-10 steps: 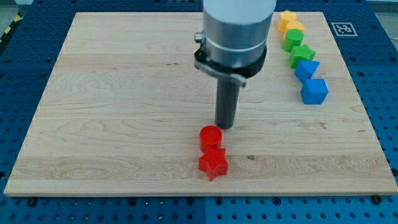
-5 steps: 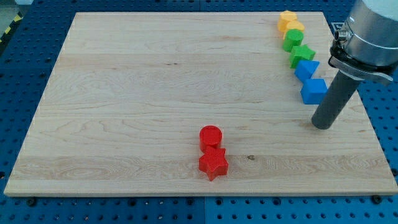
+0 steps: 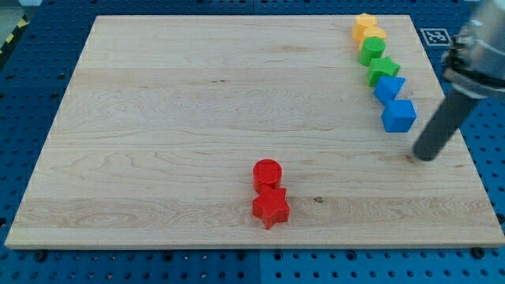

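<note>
The rod's tip [image 3: 424, 157] rests on the wooden board [image 3: 158, 118], just below and to the view's right of the blue cube [image 3: 398, 115], close to it but apart. There is no gripper on the arm, so no jaw state can be told. Above the blue cube, a second blue block [image 3: 389, 87], a green star [image 3: 383, 69], a green block [image 3: 372, 50] and two yellow blocks [image 3: 368, 29] run in a line toward the view's top. Well to the view's left and lower than the blue cube sit the red cylinder [image 3: 267, 173] and the red star [image 3: 271, 207], touching.
</note>
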You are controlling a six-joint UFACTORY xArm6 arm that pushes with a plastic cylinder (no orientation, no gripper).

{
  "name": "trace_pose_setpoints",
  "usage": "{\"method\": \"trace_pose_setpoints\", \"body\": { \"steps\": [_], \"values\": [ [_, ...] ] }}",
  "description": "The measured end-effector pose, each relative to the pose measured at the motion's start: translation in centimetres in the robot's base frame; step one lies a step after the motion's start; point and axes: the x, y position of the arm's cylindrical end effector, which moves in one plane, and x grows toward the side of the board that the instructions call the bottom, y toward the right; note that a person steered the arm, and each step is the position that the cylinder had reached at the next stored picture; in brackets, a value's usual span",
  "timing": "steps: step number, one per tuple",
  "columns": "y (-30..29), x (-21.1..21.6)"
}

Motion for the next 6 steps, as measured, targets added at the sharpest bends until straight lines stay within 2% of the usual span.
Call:
{"method": "trace_pose_setpoints", "body": {
  "steps": [1,2,6],
  "values": [
    [-5.9,-1.0],
    [-6.9,-3.5],
    [-3.3,-2.6]
  ]
}}
